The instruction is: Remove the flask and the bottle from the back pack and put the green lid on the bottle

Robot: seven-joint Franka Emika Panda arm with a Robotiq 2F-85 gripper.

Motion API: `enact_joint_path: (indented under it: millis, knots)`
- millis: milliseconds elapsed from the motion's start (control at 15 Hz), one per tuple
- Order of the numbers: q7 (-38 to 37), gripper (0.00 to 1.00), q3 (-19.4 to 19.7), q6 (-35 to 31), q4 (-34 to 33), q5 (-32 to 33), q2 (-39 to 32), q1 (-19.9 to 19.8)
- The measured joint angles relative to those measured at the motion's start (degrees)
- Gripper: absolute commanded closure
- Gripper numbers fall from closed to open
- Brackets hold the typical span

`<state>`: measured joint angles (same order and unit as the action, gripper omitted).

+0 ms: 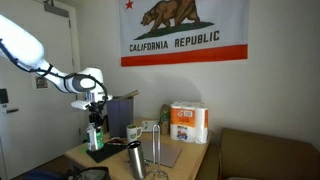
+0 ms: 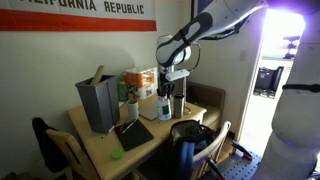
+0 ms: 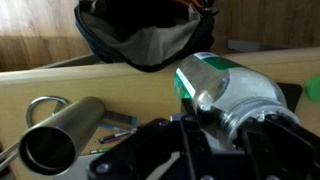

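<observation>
The gripper [image 1: 95, 110] has its jaws together on the top of the bottle. The flask [image 1: 135, 158] stands at four o'clock of the bottle. Only the wrist view looks into the back pack [image 3: 140, 40], at twelve o'clock.

Wall flag [image 1: 185, 30], in an exterior view: black capitals reading "CALIFORNIA REPUBLIC", printed across the white field just above the red stripe.

Same flag [image 2: 80, 8], in an exterior view: cut off by the top edge of the picture. Only "REPUBLIC" and the tail end of the first word can be read.

Orange-and-white package [image 1: 188, 122] on the table, in both exterior views: carries print, too small to read.

Wrist view: no legible text, label or number.
</observation>
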<state>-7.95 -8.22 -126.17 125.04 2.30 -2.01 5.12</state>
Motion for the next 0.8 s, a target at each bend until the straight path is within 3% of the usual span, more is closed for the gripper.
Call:
enact_joint_path:
  millis: [400,800]
  knots:
    - [0.2,0.95,-0.3,-7.8,-7.3,0.2,-11.5,3.7]
    - [0.2,0.95,-0.3,-12.1,-13.4,4.9,-20.5,7.9]
